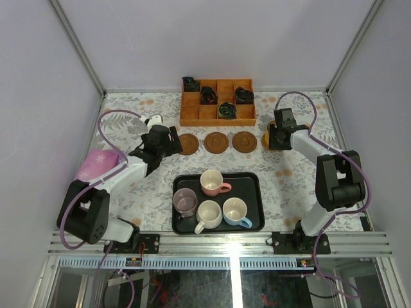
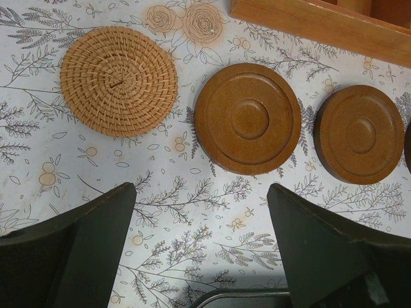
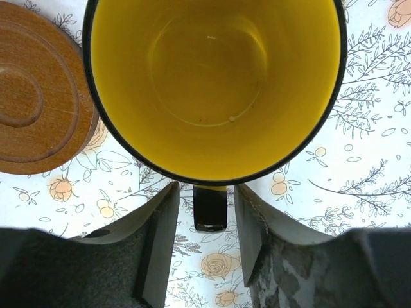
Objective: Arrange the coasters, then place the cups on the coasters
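Spotter: overhead first. Three dark wood coasters (image 1: 216, 142) lie flat in a row running 9 to 3, at 12 o'clock of the black tray (image 1: 250, 186) and 6 o'clock of the orange box (image 1: 218, 115).

Scribe: cups?

Spotter: four upright on the tray. Pink cup (image 1: 210, 181), handle to 3. White cup (image 1: 209, 214), handle to 7. Blue cup (image 1: 235, 211), handle to 4. Mauve cup (image 1: 185, 201), handle not made out. Yellow cup (image 1: 264, 136) sits at the row's 3 o'clock end, mostly hidden by the right gripper (image 1: 277, 136). Left gripper (image 1: 172, 144) hangs over the 9 o'clock end.

Scribe: left wrist view?

Spotter: woven coaster (image 2: 119, 80), tan, spiral weave, flat on the flowered tablecloth (image 2: 192, 192). Just beside it at 3, the ringed brown discs with a round dip at centre. Round, so no long axis. Claw spread wide over bare cloth, gripping nothing.

Scribe: right wrist view?

Spotter: yellow cup upright, mouth up, yellow inside, dark rim. Its handle (image 3: 210, 208) points to 6, between the fingers (image 3: 157, 237). A gap shows on both sides, so the claw is apart. One brown disc lies just beside the cup at 9. What is under the cup, cannot tell.
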